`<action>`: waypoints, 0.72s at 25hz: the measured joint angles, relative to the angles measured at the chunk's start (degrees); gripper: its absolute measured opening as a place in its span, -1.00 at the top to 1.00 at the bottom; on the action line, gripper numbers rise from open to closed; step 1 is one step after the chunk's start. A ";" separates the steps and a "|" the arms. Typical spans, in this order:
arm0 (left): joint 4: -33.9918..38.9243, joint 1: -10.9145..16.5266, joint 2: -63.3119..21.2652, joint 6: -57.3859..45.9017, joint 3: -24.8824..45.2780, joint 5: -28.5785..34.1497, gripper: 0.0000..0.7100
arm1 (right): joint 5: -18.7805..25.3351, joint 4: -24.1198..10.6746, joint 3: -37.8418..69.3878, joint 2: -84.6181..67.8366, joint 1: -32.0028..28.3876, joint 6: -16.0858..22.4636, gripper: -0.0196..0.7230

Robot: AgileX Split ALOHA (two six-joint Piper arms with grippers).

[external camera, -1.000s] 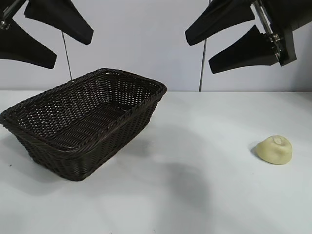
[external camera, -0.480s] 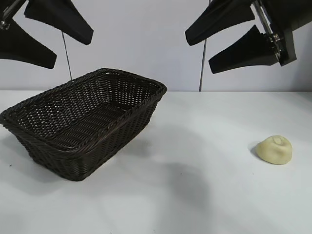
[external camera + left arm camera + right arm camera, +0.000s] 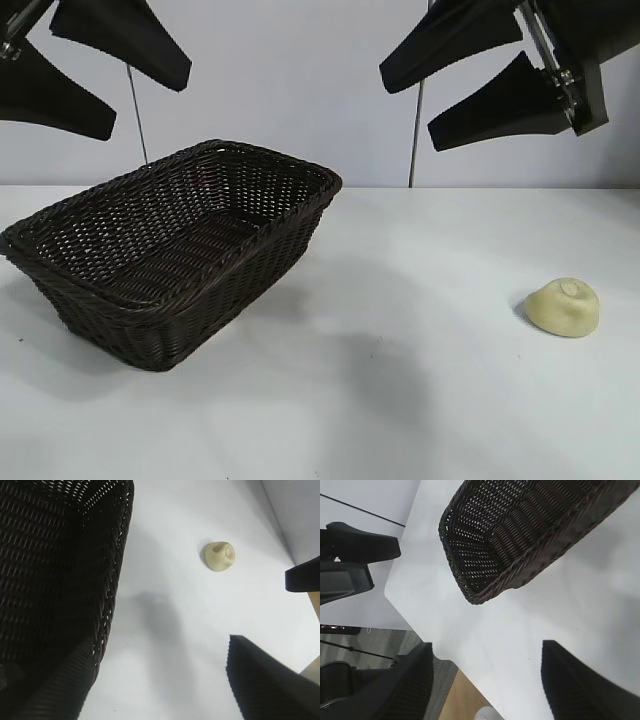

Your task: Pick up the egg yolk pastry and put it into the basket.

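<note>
White table (image 3: 420, 400), pale wall behind; two arms raised, nothing held.

Basket (image 3: 170, 250) stands on the table's left part, empty. Egg yolk pastry (image 3: 564, 306) lies well apart on the right, bare surface between them. Left gripper (image 3: 95, 75) hangs high above the basket, fingers spread wide; right gripper (image 3: 455, 85) likewise, above the open middle.

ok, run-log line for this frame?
pastry: on table, untouched | basket: empty | left hand: open, raised | right hand: open, raised

Pale yellow egg yolk pastry (image 3: 563, 306) lies on the table, well apart from the empty wicker basket (image 3: 170, 245)
</note>
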 joint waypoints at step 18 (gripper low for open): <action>42.28 0.07 0.92 -62.04 0.00 7.91 -0.52 | 0.00 0.00 0.00 0.00 0.00 0.04 -0.28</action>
